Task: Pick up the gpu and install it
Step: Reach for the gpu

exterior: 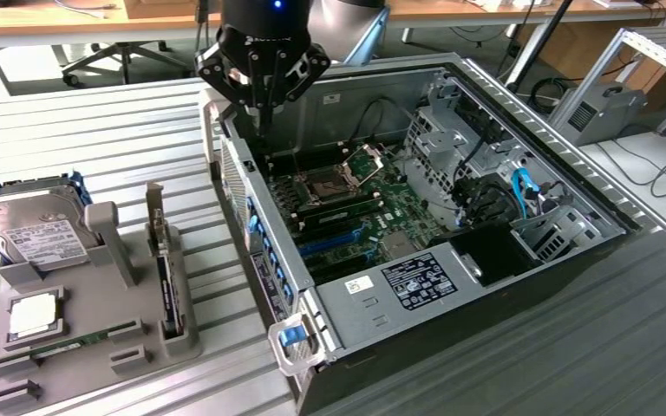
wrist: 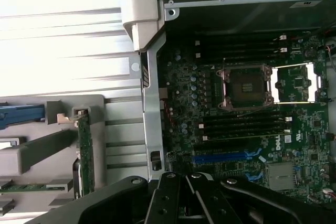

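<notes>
Hovers with black claw (exterior: 259, 117) shut, empty, over open black computer case (exterior: 484, 329); risks clipping its rim reaching thin green gpu card (exterior: 169, 286) in grey rack (exterior: 101, 234).

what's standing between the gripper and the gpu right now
Nothing visible blocks it from above. The gripper hangs shut over the case's wall; the gpu stands on edge in the grey holder beside that wall, its top edge uncovered.
</notes>
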Controlling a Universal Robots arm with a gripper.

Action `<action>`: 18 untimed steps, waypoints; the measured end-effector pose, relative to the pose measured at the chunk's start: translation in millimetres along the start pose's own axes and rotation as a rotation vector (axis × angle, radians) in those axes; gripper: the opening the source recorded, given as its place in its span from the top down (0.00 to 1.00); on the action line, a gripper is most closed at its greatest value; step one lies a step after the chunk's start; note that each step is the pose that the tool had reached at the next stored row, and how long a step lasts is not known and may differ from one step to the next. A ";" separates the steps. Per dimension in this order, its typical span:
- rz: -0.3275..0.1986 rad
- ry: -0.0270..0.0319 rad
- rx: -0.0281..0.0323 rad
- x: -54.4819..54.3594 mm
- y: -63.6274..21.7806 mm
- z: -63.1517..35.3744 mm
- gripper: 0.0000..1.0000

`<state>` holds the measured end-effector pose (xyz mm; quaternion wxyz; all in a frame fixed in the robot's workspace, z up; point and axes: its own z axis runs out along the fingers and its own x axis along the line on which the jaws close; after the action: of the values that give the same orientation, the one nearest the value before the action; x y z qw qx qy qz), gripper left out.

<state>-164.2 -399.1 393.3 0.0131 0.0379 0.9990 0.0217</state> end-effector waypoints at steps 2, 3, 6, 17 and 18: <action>0.000 0.0000 0.0000 0.4 0.0 0.0 0.89; 0.000 0.0000 0.0000 0.6 0.0 0.0 0.89; 0.000 0.0000 0.0000 1.1 -0.1 0.0 0.89; 0.000 0.0000 0.0000 5.0 -0.4 -0.1 0.89; 0.000 0.0000 0.0000 5.2 -0.4 -0.1 0.89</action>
<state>-169.4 -399.1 393.3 0.0131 0.0379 0.9990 0.0217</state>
